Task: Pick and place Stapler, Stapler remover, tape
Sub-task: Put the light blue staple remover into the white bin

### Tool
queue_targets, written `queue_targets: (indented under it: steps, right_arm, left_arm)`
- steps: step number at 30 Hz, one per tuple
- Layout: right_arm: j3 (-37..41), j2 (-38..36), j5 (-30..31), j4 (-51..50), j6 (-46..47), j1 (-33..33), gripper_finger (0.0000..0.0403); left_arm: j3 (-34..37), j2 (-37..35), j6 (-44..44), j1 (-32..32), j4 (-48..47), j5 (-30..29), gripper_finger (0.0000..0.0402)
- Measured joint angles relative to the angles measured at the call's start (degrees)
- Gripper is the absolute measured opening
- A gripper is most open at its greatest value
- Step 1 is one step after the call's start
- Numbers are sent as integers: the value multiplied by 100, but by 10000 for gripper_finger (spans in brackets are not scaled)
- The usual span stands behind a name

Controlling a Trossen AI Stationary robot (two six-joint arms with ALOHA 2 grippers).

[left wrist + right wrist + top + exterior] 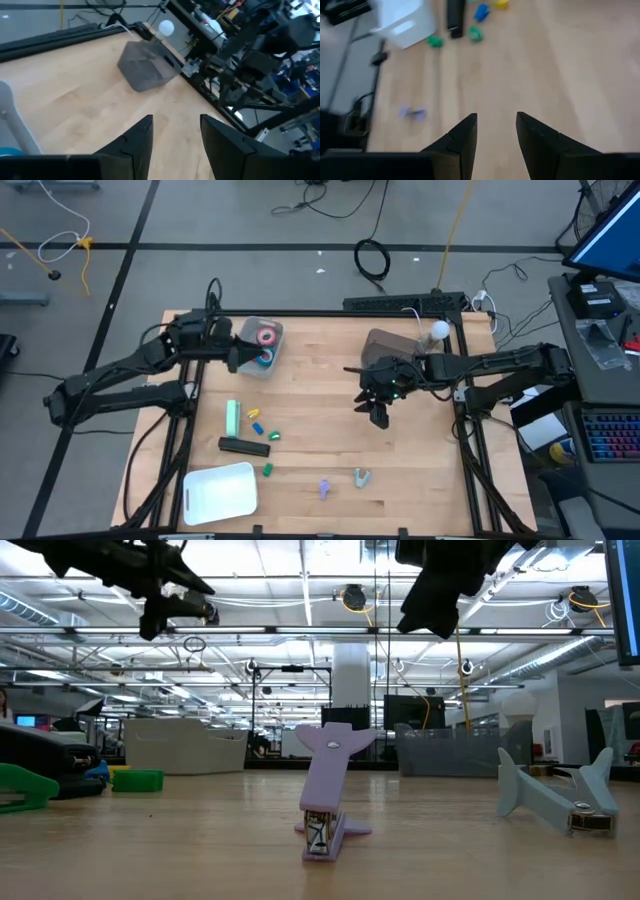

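Observation:
My left gripper (238, 356) (176, 135) is open and empty, hovering beside a clear container (248, 330). A red tape roll (267, 335) and a blue tape roll (263, 361) lie in it. My right gripper (378, 414) (496, 132) is open over bare wood at mid-table, touching nothing. A black stapler (244, 445) (455, 15) and a green stapler (233, 416) lie flat left of centre. A purple staple remover (325, 488) (325, 795) and a grey staple remover (361, 477) (555, 795) rest near the near edge.
A white tray (220, 492) sits at the near left corner. A grey box (385, 343) (145, 67) stands at the far right, with a white bulb (438, 331) beside it. Small yellow, blue and green bits (262, 430) lie by the staplers. Bare wood lies right of centre.

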State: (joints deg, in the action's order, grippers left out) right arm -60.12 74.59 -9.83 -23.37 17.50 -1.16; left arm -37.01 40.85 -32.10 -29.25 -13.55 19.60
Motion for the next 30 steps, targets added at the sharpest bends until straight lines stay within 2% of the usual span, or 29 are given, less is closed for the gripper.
queue_targets:
  steps: [6, 12, 20, 25, 30]
  right_arm:
    - [-1, 0, -95, -76, -274, -214, 130]
    - [-1, 0, -91, -93, -343, -366, 130]
    - [-1, 0, -87, -178, -387, -478, 130]
    - [-1, 0, -89, -285, -498, -609, 129]
    - [-1, 0, -98, -426, -1101, -1135, 128]
  left_arm:
    - [2, -154, 339, 428, -111, 2, 168]
    - [0, -158, 798, 1017, 191, 2, 168]
    - [0, -156, 886, 1859, 190, -28, 168]
    - [0, -156, 811, 2370, 326, -402, 168]
    - [0, -156, 818, 2671, 431, -779, 168]
